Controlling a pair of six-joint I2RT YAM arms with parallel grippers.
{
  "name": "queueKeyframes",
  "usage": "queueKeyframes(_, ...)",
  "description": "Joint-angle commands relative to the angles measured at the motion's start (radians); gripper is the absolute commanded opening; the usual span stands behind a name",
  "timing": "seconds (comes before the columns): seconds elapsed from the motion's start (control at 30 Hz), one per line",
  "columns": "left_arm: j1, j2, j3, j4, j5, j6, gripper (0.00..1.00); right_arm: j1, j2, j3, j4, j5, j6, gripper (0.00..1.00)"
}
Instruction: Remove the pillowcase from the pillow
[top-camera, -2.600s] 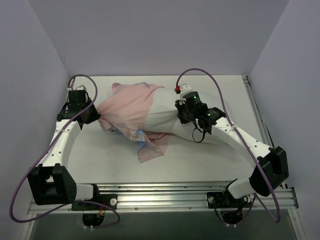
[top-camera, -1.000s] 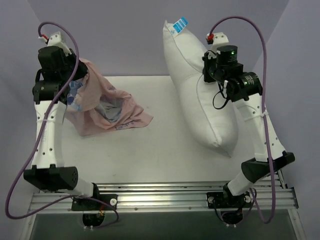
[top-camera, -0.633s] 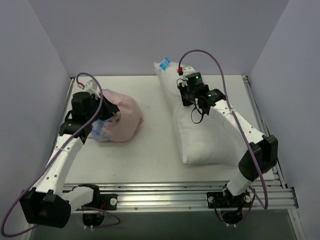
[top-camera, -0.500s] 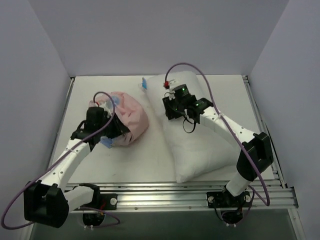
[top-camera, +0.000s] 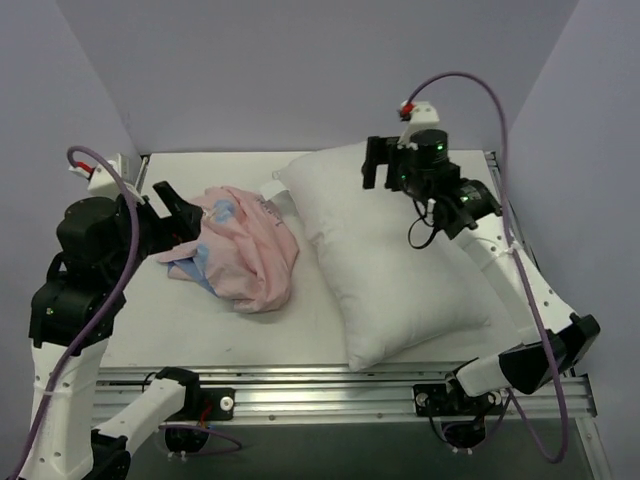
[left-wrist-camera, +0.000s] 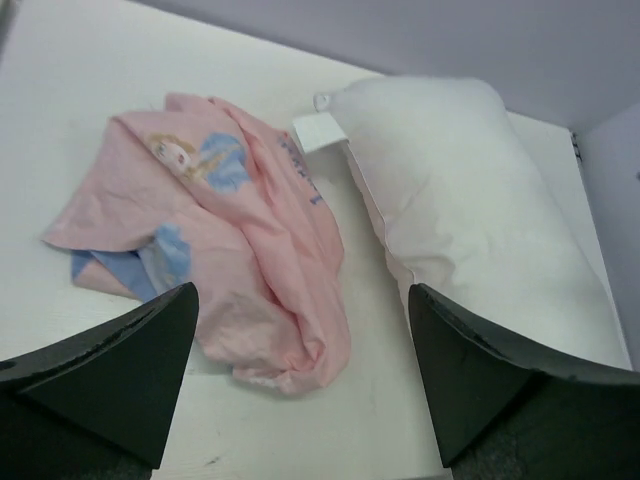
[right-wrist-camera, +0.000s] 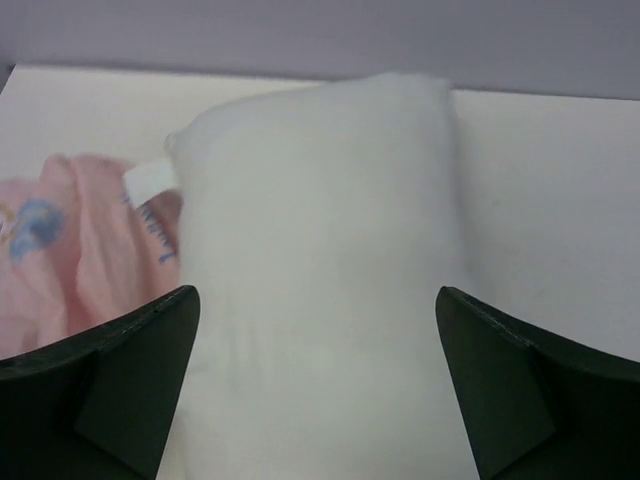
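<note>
Pillowcase (top-camera: 245, 255) lay bunched toward the table (top-camera: 250, 338)'s left edge, pillow (top-camera: 390, 265) just beside it, its near corner reaching the near edge. Left gripper (top-camera: 185, 218) and right gripper (top-camera: 385, 170) hung spread, empty.

We see a white table (top-camera: 215, 335) (its top plain and matte) boxed in by pale lilac walls (top-camera: 300, 70) at the back and on both sides. Along its near edge run silver aluminium rails (top-camera: 330, 385), grooved lengthwise, lying parallel to one another.
</note>
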Motion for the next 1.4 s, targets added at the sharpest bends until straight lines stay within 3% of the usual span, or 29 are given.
queueKeyframes(0.0,0.004,0.027,0.158,-0.229,-0.194,0.075,0.94,-0.090,-0.120,0.083,-0.105,0.188,0.043,1.00)
queueKeyframes(0.13,0.006,0.019,0.386,-0.292,-0.324,0.112,0.94,-0.092,-0.236,0.156,-0.154,0.449,-0.025,1.00)
queueKeyframes(0.37,-0.003,-0.083,0.532,-0.205,-0.532,0.191,0.94,-0.092,-0.437,0.212,-0.113,0.655,-0.173,1.00)
queueKeyframes(0.7,-0.025,-0.162,0.554,-0.110,-0.648,0.310,0.94,-0.092,-0.631,0.154,0.033,0.677,-0.339,1.00)
queueKeyframes(1.37,-0.029,-0.166,0.529,-0.127,-0.641,0.282,0.94,-0.090,-0.619,0.119,0.065,0.623,-0.361,1.00)
